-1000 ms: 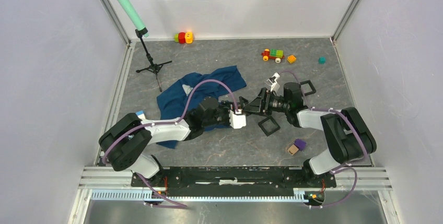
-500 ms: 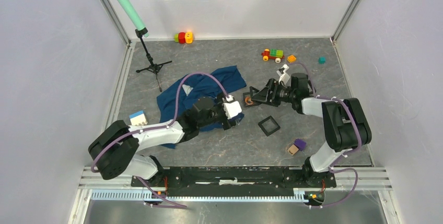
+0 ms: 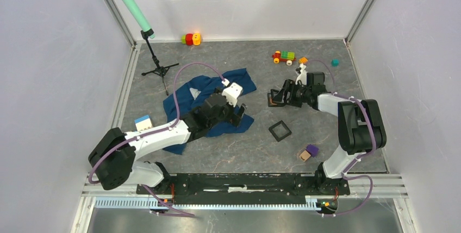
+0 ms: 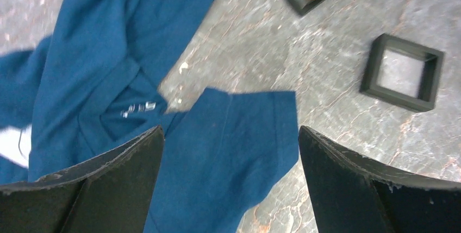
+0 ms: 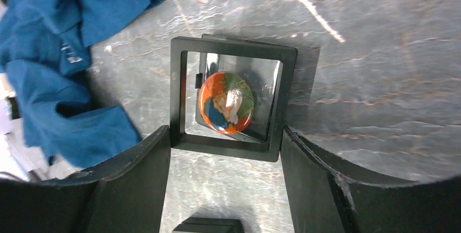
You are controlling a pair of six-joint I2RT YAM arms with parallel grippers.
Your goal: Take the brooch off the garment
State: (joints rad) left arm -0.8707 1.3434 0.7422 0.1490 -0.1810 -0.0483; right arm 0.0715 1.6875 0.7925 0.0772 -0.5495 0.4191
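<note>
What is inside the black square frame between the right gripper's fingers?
A round orange, green and blue brooch sits in the middle of the black frame. Its back and pin are covered from view.

The left arm (image 3: 155, 135) and right arm (image 3: 356, 124) have white links and bulky black joints. A purple cable (image 3: 175, 100) loops along each. The pincer fingers (image 4: 108, 189) are matte black, edges scuffed.
</note>
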